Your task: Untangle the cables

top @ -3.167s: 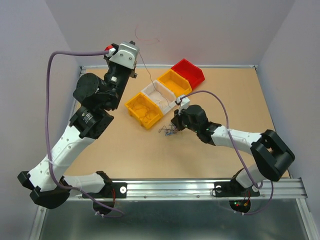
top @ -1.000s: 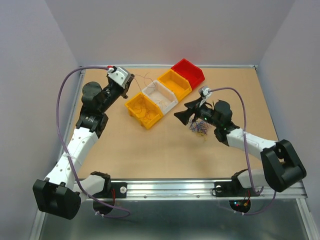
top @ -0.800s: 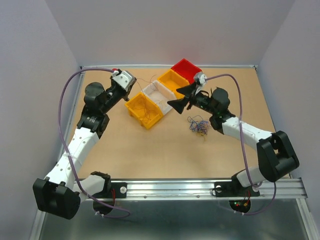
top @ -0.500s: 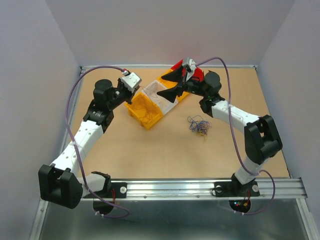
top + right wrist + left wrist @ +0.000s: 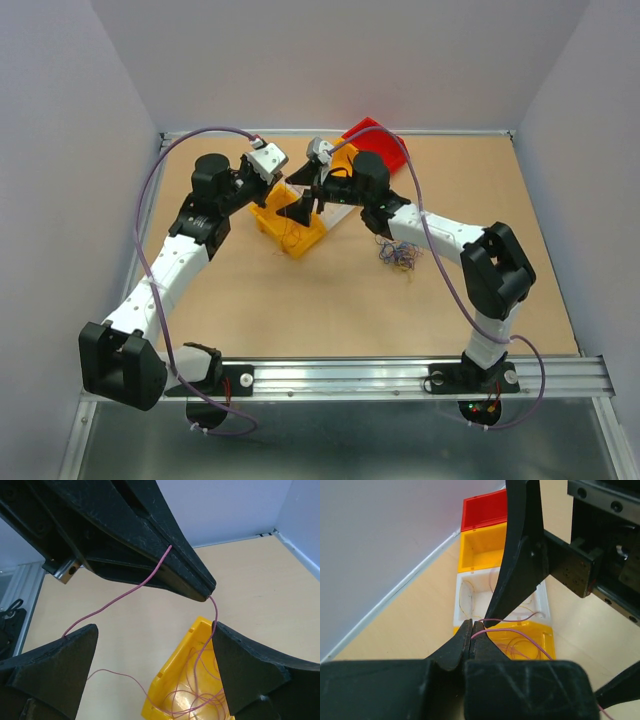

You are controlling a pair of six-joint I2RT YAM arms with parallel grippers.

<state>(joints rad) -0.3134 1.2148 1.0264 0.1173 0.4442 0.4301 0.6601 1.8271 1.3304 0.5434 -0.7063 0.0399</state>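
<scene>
A wad of thin cables [image 5: 400, 255], blue, yellow and dark, lies on the table right of the bins, with no gripper at it. My left gripper [image 5: 282, 189] [image 5: 472, 628] is shut on one thin pink-purple wire [image 5: 517, 639], which trails down into the near yellow bin [image 5: 292, 230] [image 5: 186, 681]. Coils of the same pink wire [image 5: 210, 700] lie in that bin. My right gripper [image 5: 300, 196] [image 5: 155, 662] stands open just in front of the left fingertips [image 5: 200, 587]. The wire [image 5: 117, 599] runs between the right gripper's two fingers, and nothing is pinched.
Four bins stand in a diagonal row: near yellow, white [image 5: 470, 597], yellow-orange [image 5: 481, 550] and red [image 5: 385, 140] [image 5: 484, 511]. Thin wires lie in the white bin. Both arms crowd over the near end of the row. Grey walls close the back and sides.
My right arm has swung left from above the wad to the bins, and its shut jaws have opened. The left gripper, still shut on the wire, has moved right and down over the near yellow bin.
</scene>
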